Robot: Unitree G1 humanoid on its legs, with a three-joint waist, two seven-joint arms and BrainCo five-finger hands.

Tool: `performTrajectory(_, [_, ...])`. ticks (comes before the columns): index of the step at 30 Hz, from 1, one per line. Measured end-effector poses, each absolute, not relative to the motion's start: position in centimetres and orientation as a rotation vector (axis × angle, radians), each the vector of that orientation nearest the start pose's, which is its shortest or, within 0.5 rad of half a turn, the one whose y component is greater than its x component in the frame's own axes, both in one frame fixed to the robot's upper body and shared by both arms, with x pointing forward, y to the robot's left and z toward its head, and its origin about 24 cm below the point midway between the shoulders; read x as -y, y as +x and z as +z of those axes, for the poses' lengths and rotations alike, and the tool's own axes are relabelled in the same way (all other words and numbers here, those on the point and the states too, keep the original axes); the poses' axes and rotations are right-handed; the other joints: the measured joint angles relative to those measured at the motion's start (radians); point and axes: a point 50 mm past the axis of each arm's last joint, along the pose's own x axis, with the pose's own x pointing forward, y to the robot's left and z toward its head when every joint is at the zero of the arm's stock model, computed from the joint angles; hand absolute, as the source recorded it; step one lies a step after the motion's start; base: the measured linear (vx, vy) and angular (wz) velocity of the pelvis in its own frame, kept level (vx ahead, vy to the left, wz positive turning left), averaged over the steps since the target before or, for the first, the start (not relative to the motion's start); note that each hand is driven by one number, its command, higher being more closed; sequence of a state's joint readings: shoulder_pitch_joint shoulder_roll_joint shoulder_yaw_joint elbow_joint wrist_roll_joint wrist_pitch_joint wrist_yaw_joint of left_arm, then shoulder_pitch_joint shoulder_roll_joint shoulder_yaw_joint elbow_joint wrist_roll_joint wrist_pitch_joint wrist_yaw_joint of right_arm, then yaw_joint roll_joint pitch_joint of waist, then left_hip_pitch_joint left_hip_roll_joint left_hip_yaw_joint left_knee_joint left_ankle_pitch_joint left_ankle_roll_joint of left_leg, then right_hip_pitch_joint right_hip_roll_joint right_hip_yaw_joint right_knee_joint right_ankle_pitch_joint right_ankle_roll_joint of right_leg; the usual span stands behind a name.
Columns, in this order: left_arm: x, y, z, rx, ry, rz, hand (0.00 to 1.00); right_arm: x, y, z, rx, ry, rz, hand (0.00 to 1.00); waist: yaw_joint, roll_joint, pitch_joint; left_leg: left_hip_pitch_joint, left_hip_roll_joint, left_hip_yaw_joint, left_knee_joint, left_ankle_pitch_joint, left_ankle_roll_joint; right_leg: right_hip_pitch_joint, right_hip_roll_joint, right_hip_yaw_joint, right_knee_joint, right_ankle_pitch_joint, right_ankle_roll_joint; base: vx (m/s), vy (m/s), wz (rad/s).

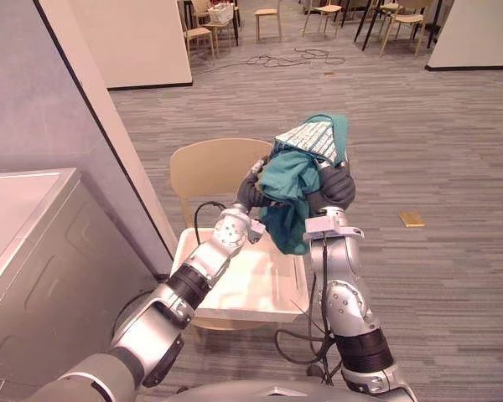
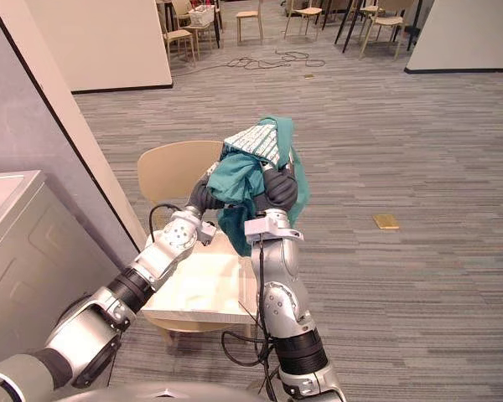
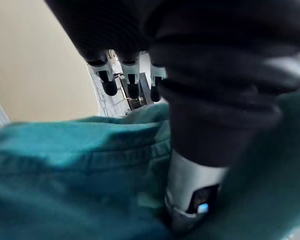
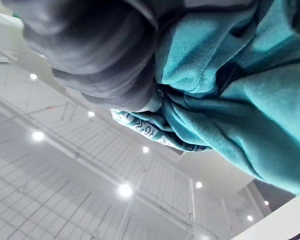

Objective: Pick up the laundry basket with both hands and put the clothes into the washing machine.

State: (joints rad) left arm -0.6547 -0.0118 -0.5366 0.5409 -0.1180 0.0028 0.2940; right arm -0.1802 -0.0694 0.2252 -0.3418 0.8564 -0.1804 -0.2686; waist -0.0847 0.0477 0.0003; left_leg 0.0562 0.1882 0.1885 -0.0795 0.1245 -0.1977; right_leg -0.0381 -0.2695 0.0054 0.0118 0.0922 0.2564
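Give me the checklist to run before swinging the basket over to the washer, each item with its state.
1. Laundry basket raised between left hand and right hand: ok.
2. Both hands' hold on the basket: cannot tell, cloth covers the contact.
3. Teal clothes contained: not ok, they hang out of the tilted basket above the white tray on the chair.
4. Washing machine located, to the robot's left: ok.
5. Washer opening ready to take clothes: cannot tell.
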Motion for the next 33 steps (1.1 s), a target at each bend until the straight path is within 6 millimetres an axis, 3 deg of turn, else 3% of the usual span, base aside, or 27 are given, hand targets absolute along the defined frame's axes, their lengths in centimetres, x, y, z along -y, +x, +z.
performTrajectory(8, [2.3,32.1,9.1,0.089,0.207,-0.428,0.0,11.0,25.6,15.7,0.382,0.893,0.164,1.0,-0.002,-0.001,-0.009,0.0,0.0,0.001,-0.004,0.0,0.002,-0.002,0.0,0.002,0.003,-0.002,0.001,-0.03,-0.006,0.0])
performTrajectory(9, [2.8,31.7,9.0,0.075,0.182,-0.455,1.0,10.9,25.5,15.7,0.377,0.893,0.168,1.0,-0.004,-0.001,-0.014,0.0,-0.001,0.001,-0.004,0.0,0.001,-0.003,0.0,0.002,0.003,-0.003,0.002,0.0,0.0,0.0])
performTrajectory(18, [4.6,31.1,9.6,0.041,0.069,-0.515,1.0,10.9,25.4,15.7,0.385,0.899,0.167,1.0,-0.007,-0.001,-0.021,-0.002,-0.002,0.0,-0.004,-0.001,0.0,-0.003,-0.002,0.0,0.005,-0.006,0.003,0.0,0.0,0.0])
performTrajectory(33, [5.0,30.8,10.6,0.057,0.009,-0.535,1.0,11.1,25.4,15.9,0.412,0.907,0.16,1.0,-0.022,0.0,-0.022,-0.002,-0.002,-0.007,0.002,-0.001,0.0,-0.002,-0.004,-0.01,0.018,-0.015,0.002,0.0,0.0,0.01])
